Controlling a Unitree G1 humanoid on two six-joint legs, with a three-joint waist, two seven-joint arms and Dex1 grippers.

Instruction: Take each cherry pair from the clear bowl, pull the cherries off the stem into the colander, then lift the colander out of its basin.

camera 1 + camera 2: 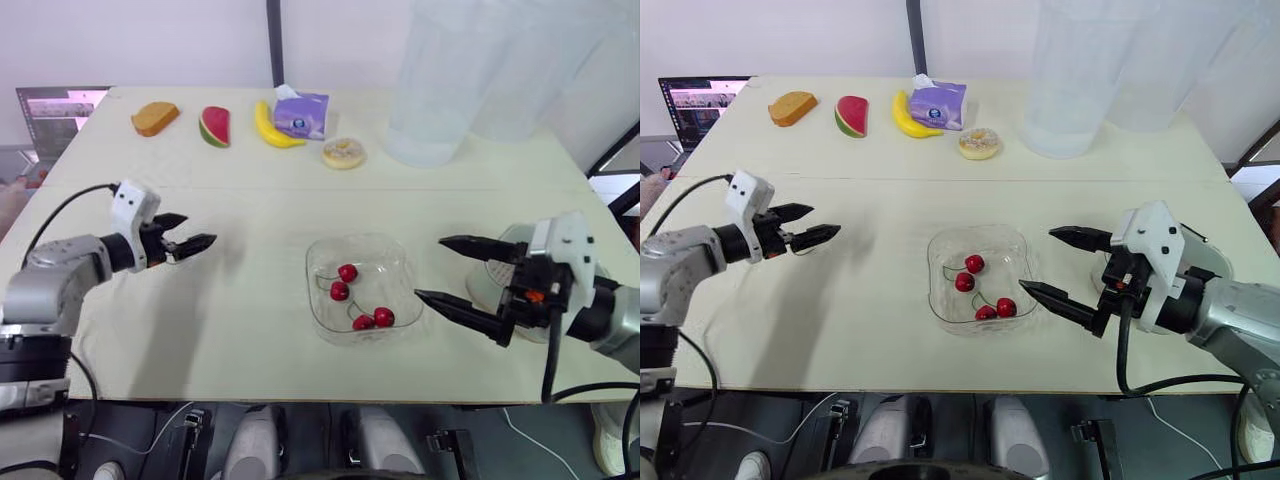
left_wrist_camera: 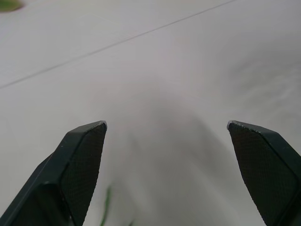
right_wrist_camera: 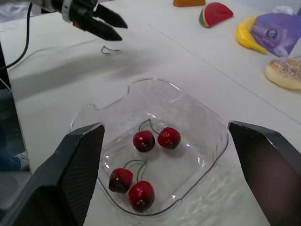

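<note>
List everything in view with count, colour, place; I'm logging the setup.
Bowl: one, clear, centre.
Cherries: two pairs, red, in bowl.
Stem: one, green, left of bowl.
Colander: one, pale, right of bowl.
Bread: one, brown, far side.
Watermelon: one, red, beside bread.
Banana: one, yellow, beside watermelon.
Packet: one, purple, beside banana.
Doughnut: one, tan, near packet.
Tubs: two, translucent, far right.
Laptop: one, dark, far left.
Left hand: one, black, open, left.
Right hand: one, black, open, beside bowl.

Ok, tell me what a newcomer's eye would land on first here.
Two red cherry pairs in the clear bowl in the middle of the table. The right gripper hangs just right of the bowl, fingers spread wide. A row of foods lines the far edge.
</note>
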